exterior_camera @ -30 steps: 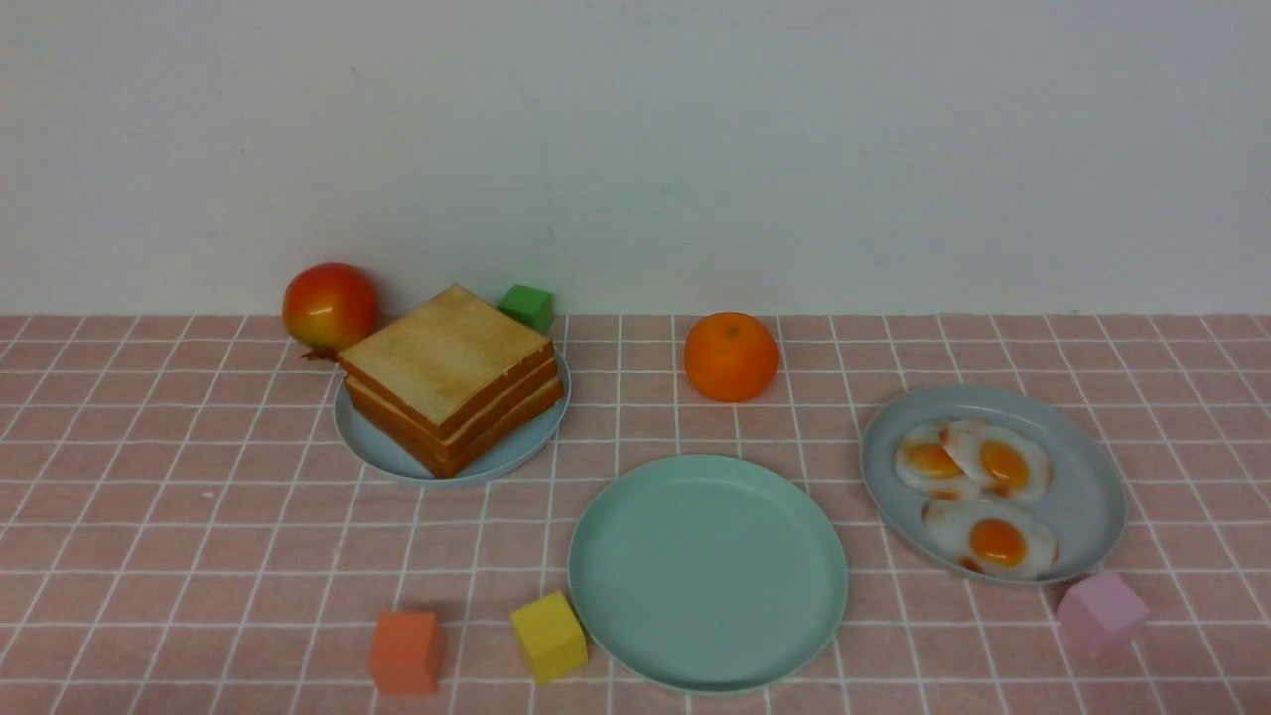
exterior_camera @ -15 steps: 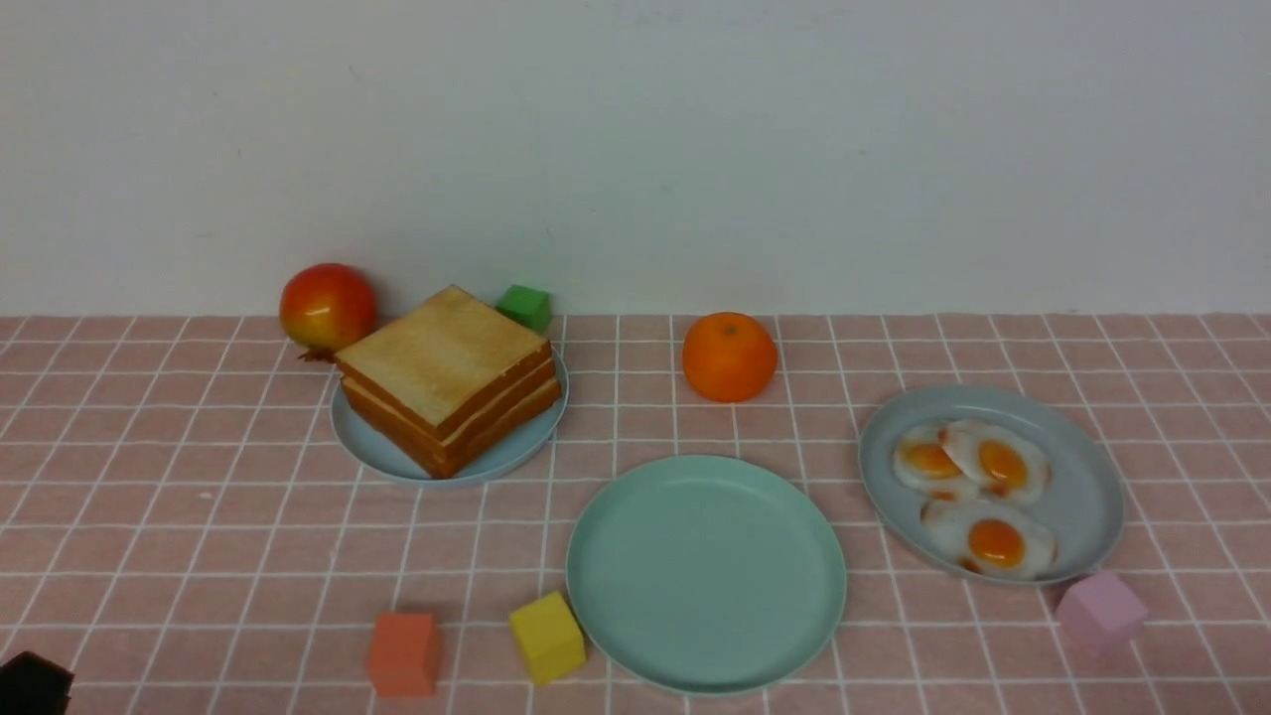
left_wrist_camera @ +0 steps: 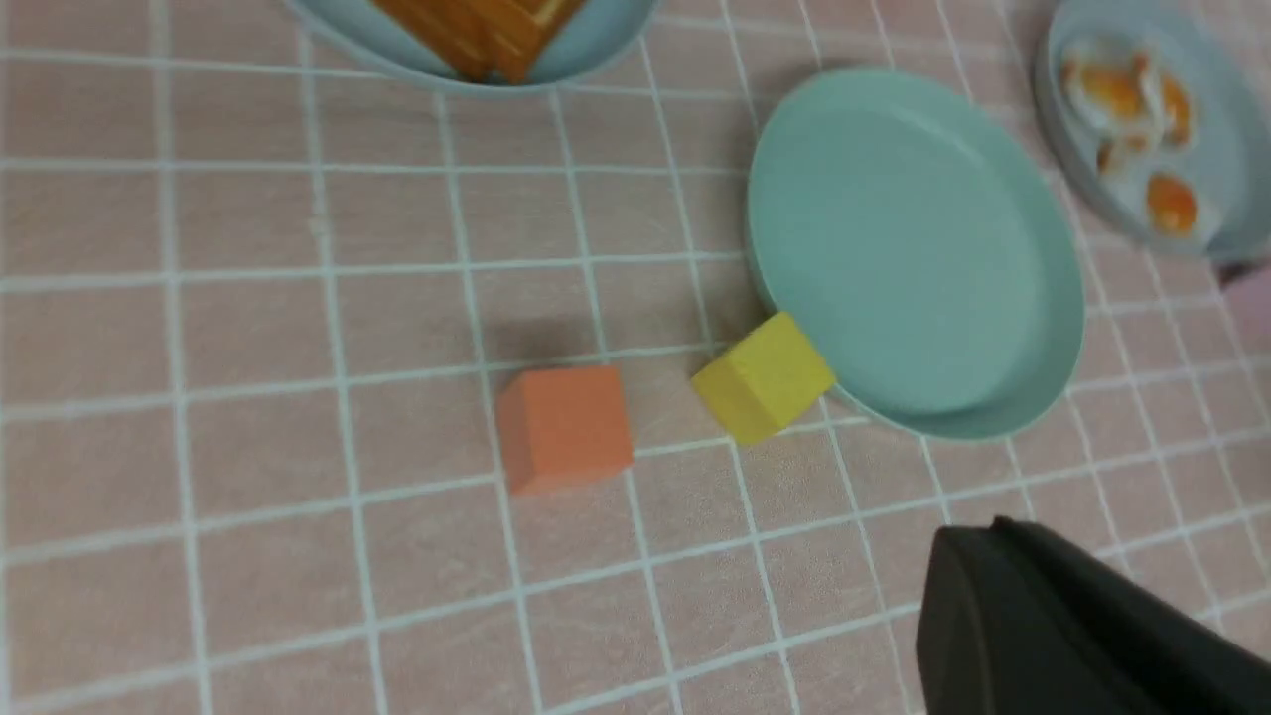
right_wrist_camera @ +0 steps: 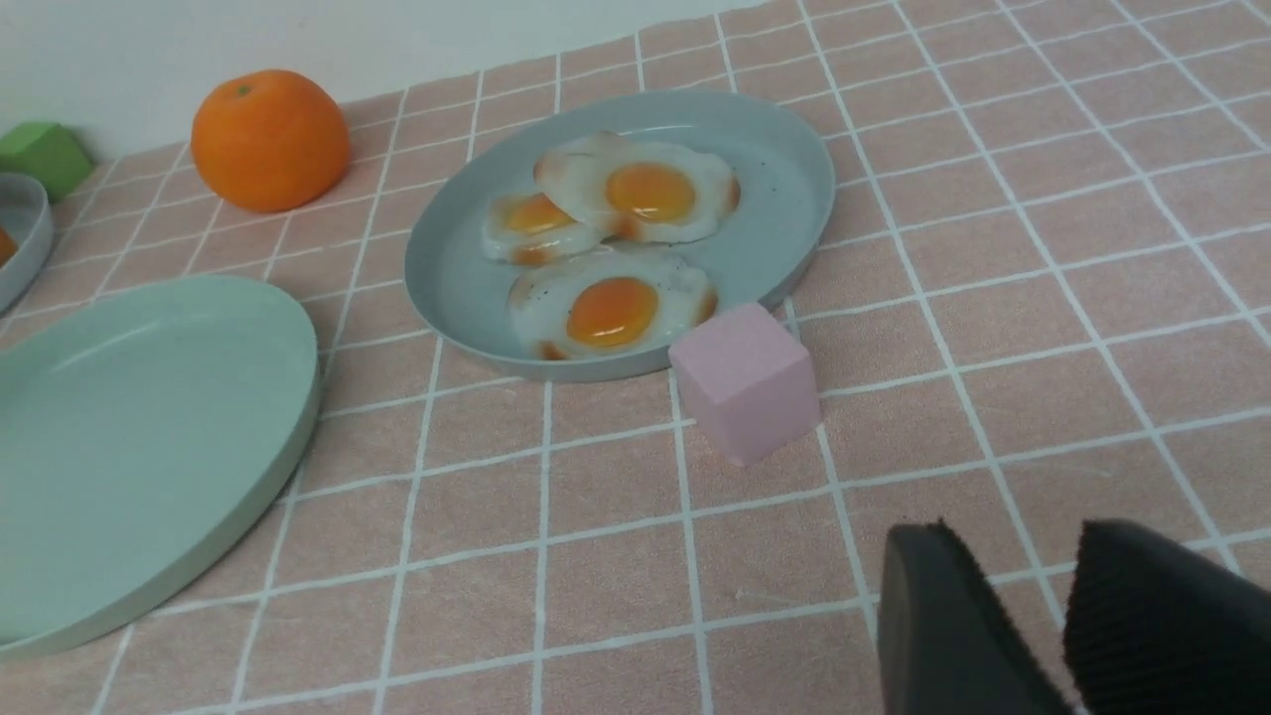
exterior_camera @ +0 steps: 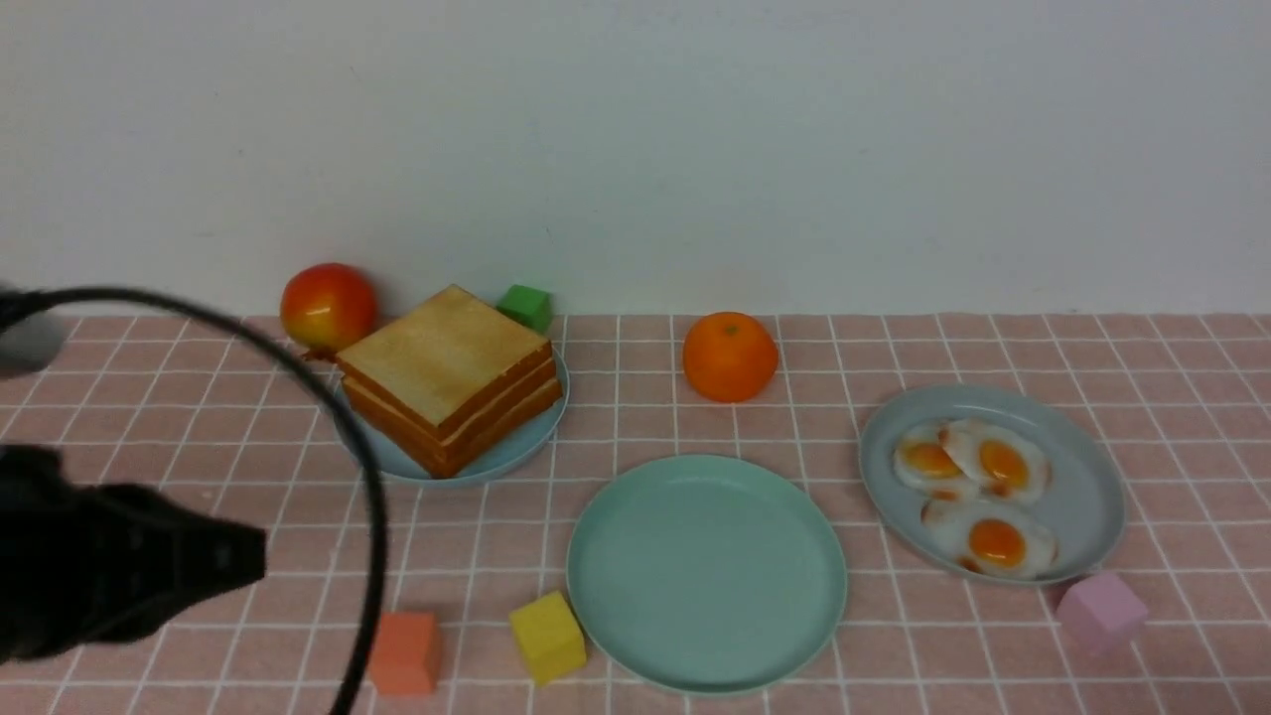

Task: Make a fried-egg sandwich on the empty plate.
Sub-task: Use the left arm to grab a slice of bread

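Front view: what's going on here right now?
Nothing is being handled yet. The left gripper is raised at the near left, fingers shut and empty. The right gripper hovers by the pink block, holding nothing. The mint-green plate is bare; the toast stack and three fried eggs lie untouched.

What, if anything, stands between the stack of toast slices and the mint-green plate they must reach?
Nothing visible does. Only bare pink checked cloth lies between the toast stack and the mint-green plate. The yellow cube sits beside the plate's near left rim, off that line; the orange stands farther back.
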